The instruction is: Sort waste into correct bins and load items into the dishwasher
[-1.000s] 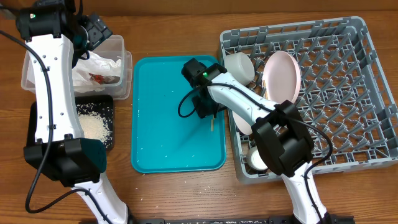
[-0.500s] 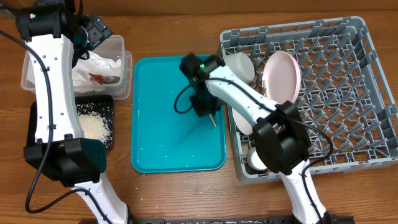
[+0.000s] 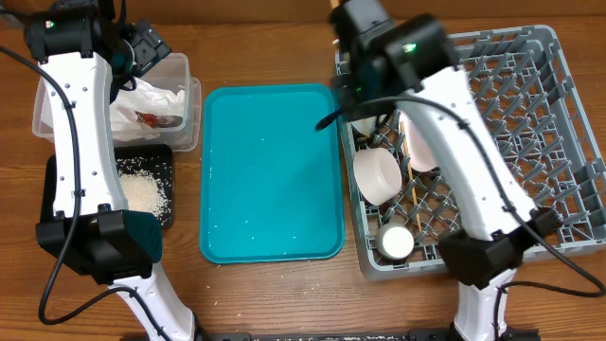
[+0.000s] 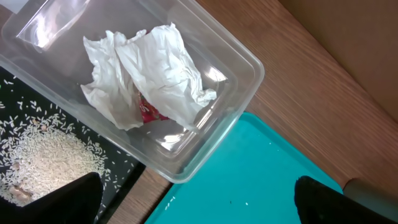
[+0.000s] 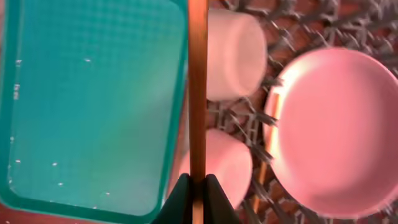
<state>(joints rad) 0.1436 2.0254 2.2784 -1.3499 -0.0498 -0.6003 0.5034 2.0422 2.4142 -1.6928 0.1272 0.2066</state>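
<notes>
My right gripper [image 5: 198, 186] is shut on a thin wooden chopstick [image 5: 198, 93]. It holds the chopstick over the left edge of the grey dish rack [image 3: 530, 142]. In the rack are a white bowl [image 3: 377, 175], a small white cup [image 3: 396, 242], a pale pink plate [image 5: 336, 130] and another chopstick [image 3: 414, 204]. My left gripper [image 4: 199, 208] is open and empty above the corner of the clear tub [image 4: 245, 68]. The tub holds the crumpled white napkin [image 4: 155, 68] with a red scrap. Rice [image 3: 142, 194] lies in the black tray [image 3: 168, 170].
The teal serving tray [image 3: 270, 170] lies between the bins and the rack, with a few stray rice grains on it. The right arm spans the rack's left half and hides part of the dishes. Bare wooden table lies along the front.
My right arm has lifted off the teal tray with the chopstick and swung up and right, to the rack's left edge. The left arm has not moved.
</notes>
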